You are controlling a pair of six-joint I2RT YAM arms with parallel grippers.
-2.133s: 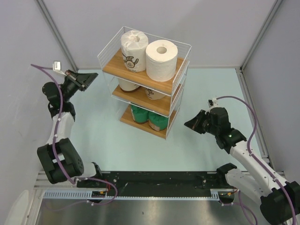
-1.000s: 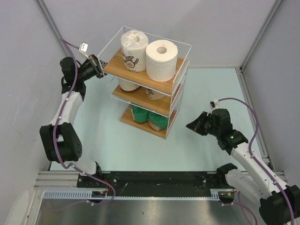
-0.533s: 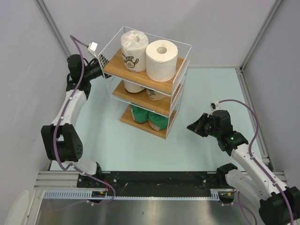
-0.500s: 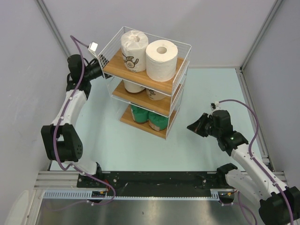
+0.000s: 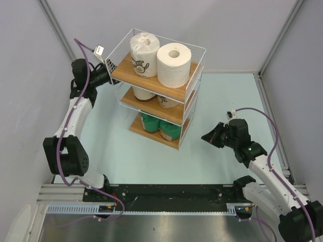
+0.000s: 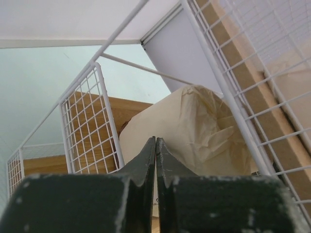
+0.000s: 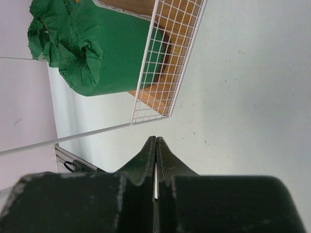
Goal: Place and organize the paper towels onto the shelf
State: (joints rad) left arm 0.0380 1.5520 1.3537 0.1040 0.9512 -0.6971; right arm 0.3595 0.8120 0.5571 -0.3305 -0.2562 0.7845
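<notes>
Just past the clenched left pincer (image 6: 155, 141) — beige roll (image 6: 189, 126) on the shelf (image 6: 133, 109) — right pincer (image 7: 155, 141) clenched.

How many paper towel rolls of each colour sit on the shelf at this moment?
Plain white roll: 1
White wrapped roll with dark logo: 1
Beige wrapped rolls: 2
Green wrapped rolls: 2
Total: 6, all on the shelf
</notes>
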